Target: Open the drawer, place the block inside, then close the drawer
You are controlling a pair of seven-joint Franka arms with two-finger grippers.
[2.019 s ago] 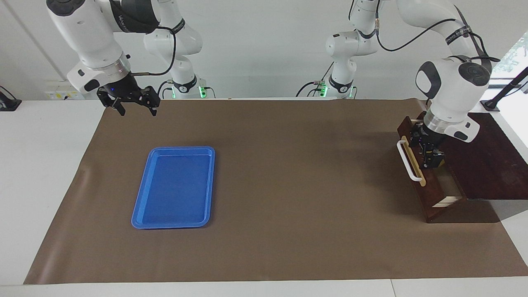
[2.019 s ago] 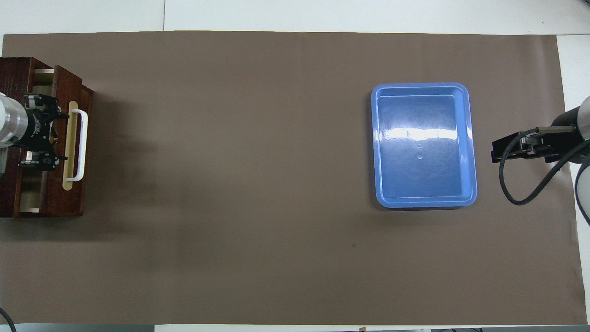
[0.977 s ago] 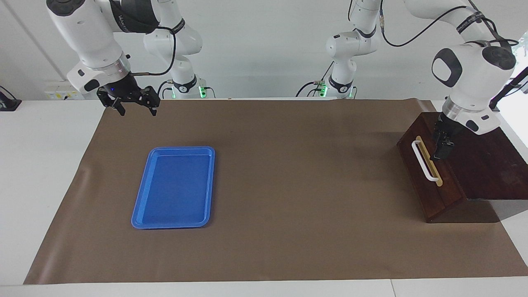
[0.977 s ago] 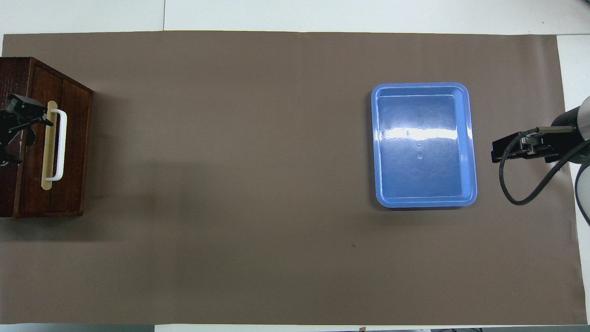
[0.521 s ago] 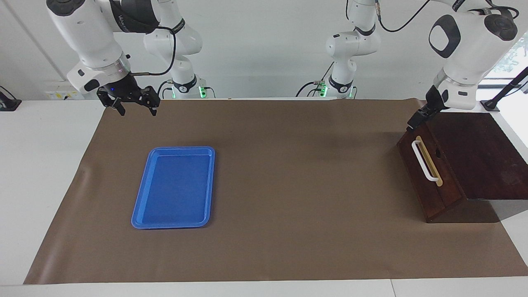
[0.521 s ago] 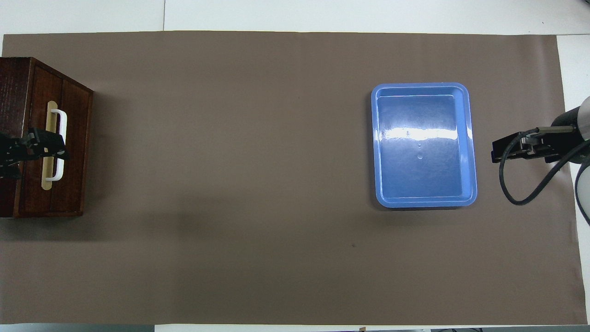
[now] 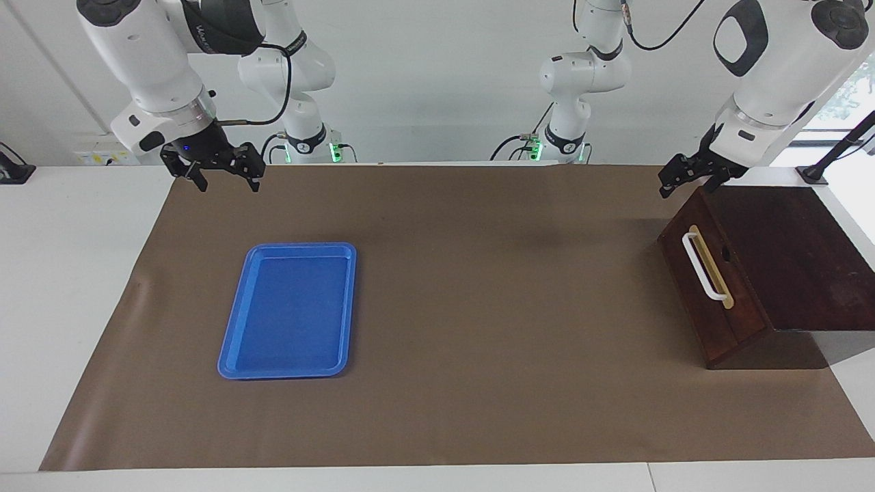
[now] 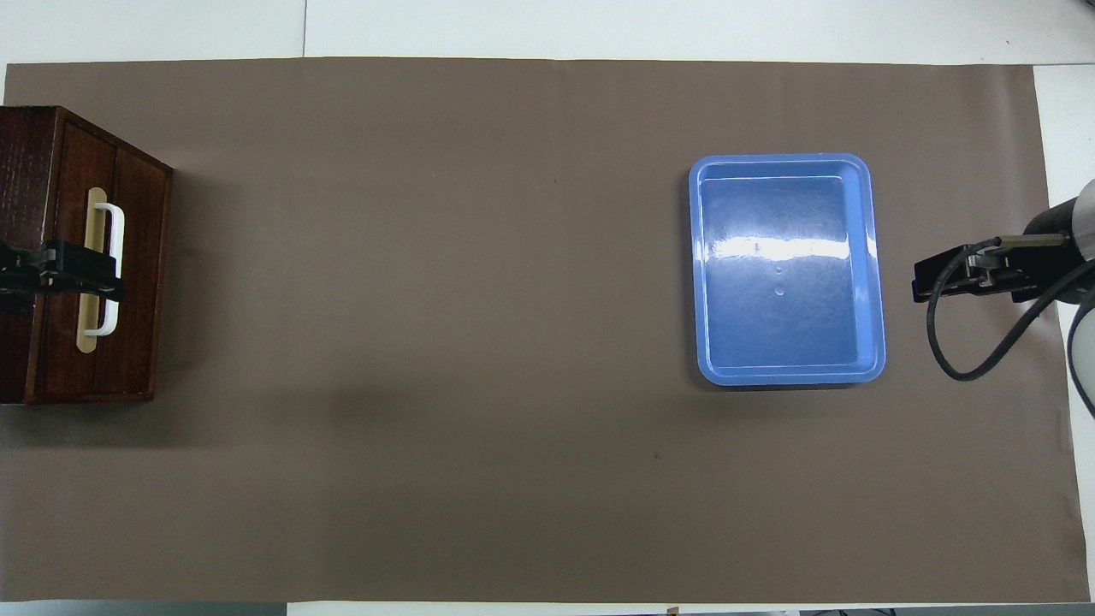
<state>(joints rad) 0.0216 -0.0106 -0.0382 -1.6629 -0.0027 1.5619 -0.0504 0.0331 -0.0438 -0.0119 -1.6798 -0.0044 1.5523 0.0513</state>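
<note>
The drawer (image 7: 689, 301) is shut flush in its dark wooden box (image 7: 793, 253) at the left arm's end of the table. Its white bar handle (image 7: 704, 268) is free. It also shows in the overhead view (image 8: 137, 274). My left gripper (image 7: 689, 183) is open and empty, up in the air over the box's handle side. In the overhead view it (image 8: 101, 277) covers part of the handle. My right gripper (image 7: 225, 179) is open and empty and waits above the mat at the right arm's end. The yellow block is out of view.
An empty flat blue tray (image 7: 301, 247) lies on the brown mat (image 7: 492, 328) toward the right arm's end; it also shows in the overhead view (image 8: 866, 257). The box takes up the mat's edge at the left arm's end.
Two seconds ago the drawer was open with my left gripper inside it. The drawer has since been pushed shut and my left gripper has risen off the box. The right arm has not moved.
</note>
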